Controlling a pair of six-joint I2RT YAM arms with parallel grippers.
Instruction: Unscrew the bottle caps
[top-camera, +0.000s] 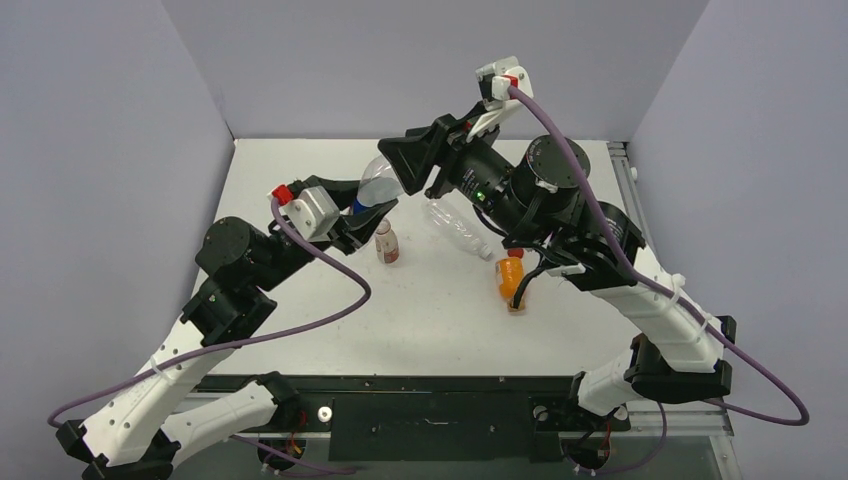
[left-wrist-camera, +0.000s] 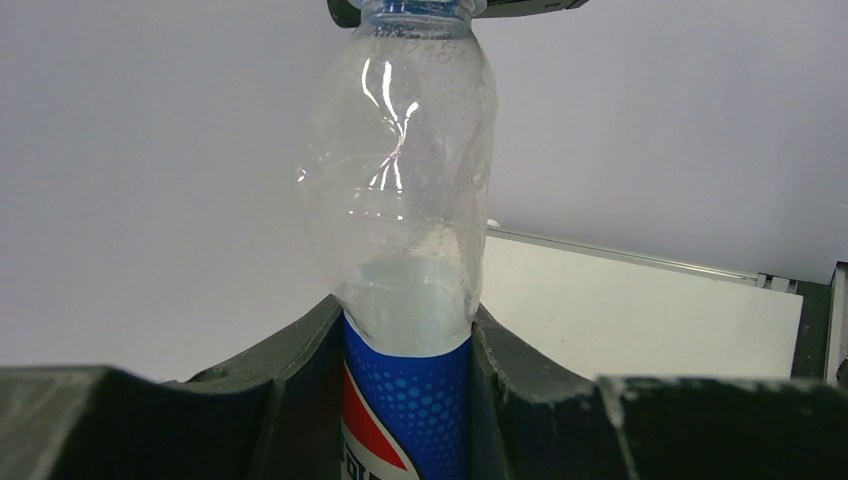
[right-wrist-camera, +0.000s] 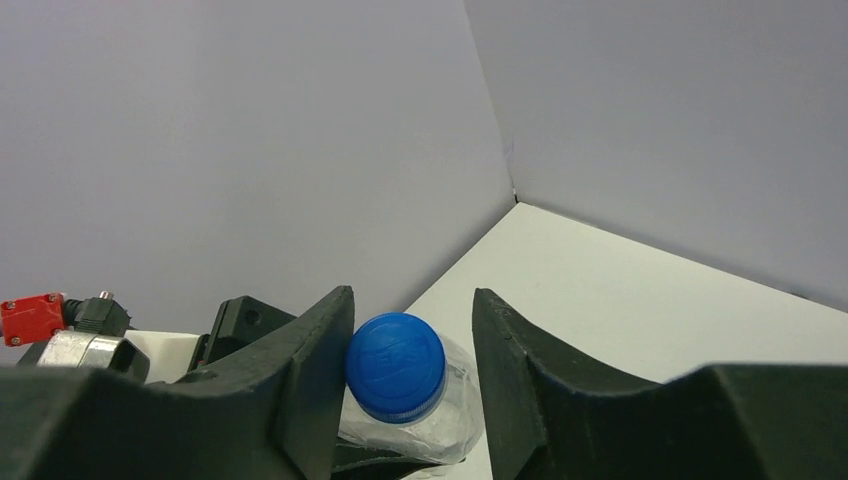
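left gripper (left-wrist-camera: 408, 312) clamped on the labelled waist of the pepsi bottle (left-wrist-camera: 400, 200), whose clear shoulder and neck project beyond its fingertips toward the right gripper (right-wrist-camera: 412, 300). right gripper open astride the blue cap (right-wrist-camera: 396, 365), one finger (right-wrist-camera: 310, 380) touching the cap's side and the other standing just clear. below the raised grippers, on the table (top-camera: 420, 330): the short reddish-label bottle (top-camera: 386, 243), the unlabelled bottle (top-camera: 458, 228) lying flat, and the orange bottle (top-camera: 510, 278).

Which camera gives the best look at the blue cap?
The right wrist view: the blue cap faces the camera, between the fingers of the right gripper. From above, that gripper hides it. The left wrist view cuts off at the neck of the bottle.
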